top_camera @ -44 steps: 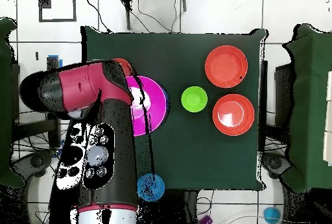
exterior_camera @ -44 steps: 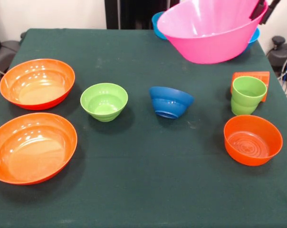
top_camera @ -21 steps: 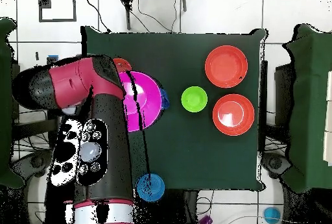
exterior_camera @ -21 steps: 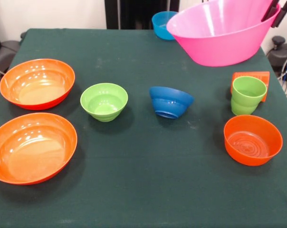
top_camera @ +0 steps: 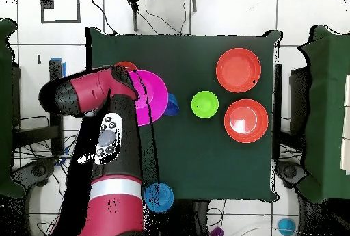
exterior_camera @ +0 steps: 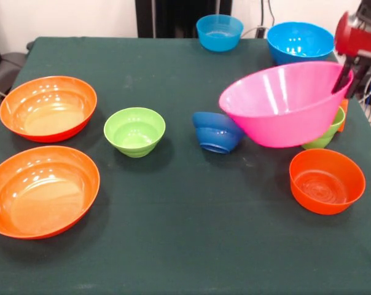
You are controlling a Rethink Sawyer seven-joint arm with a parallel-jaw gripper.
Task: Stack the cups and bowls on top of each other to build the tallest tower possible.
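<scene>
Fingers (exterior_camera: 344,78) clamp the rim of the pink bowl (exterior_camera: 277,104), one dark tip inside the wall, the other hidden behind it; gripper (exterior_camera: 346,77) is shut on that rim w/ the bowl hanging tilted, mouth tipped away from the fingers, clear of the table (exterior_camera: 173,246). Just under the fingers, half hidden by the pink wall, sits the green cup (exterior_camera: 328,135), w/ a sliver of the orange cup (exterior_camera: 343,114) behind it; can't tell if either is touched. Below and nearer the camera than the fingers: small orange bowl (exterior_camera: 327,181), empty. Across from the fingers, beside the far edge of the pink bowl, the dark blue bowl (exterior_camera: 217,132) lies tipped on its side. Further off, green bowl (exterior_camera: 134,131), then two wide orange bowls (exterior_camera: 48,108) (exterior_camera: 43,190) at the far side of the table, all empty and apart. Behind the fingers, toward the pedestal, two sky blue bowls (exterior_camera: 300,40) (exterior_camera: 219,32), also empty. Progress, judging by layout: nothing stacked yet, tower not begun; pink bowl is in transit only, approx. all the work is left. Every container looks empty, nothing nested in anything.
</scene>
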